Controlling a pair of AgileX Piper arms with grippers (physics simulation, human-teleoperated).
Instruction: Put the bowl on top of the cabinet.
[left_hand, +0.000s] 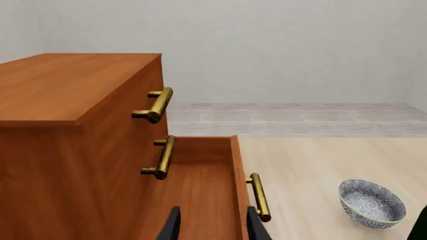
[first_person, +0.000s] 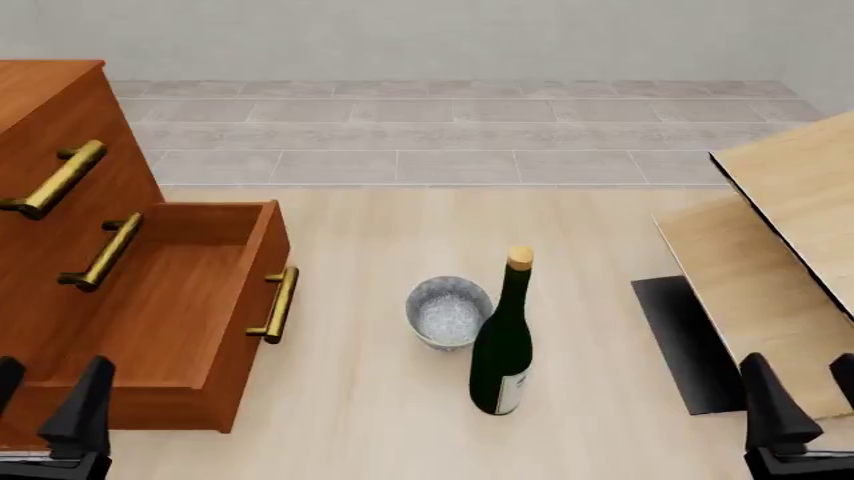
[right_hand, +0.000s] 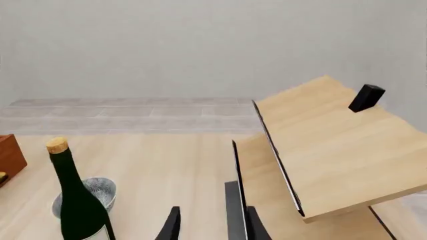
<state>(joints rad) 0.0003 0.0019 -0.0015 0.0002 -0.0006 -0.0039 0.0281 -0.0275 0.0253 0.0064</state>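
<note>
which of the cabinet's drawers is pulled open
The lowest drawer of the reddish-brown wooden cabinet is open: it juts out, showing its empty inside. The two drawers above, with long brass bar handles, sit flush and closed.

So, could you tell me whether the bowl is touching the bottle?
Cannot tell. In the front view the bottle overlaps the bowl; the right wrist view overlaps them too, showing no gap.

Bare desk (first_person: 360, 400) around the bowl (first_person: 449, 310) on its left and far sides, bottle (first_person: 503, 340) close at its near-right, open drawer (first_person: 174, 300) jutting out at left, cabinet (first_person: 47, 110) top flat and bare
</note>
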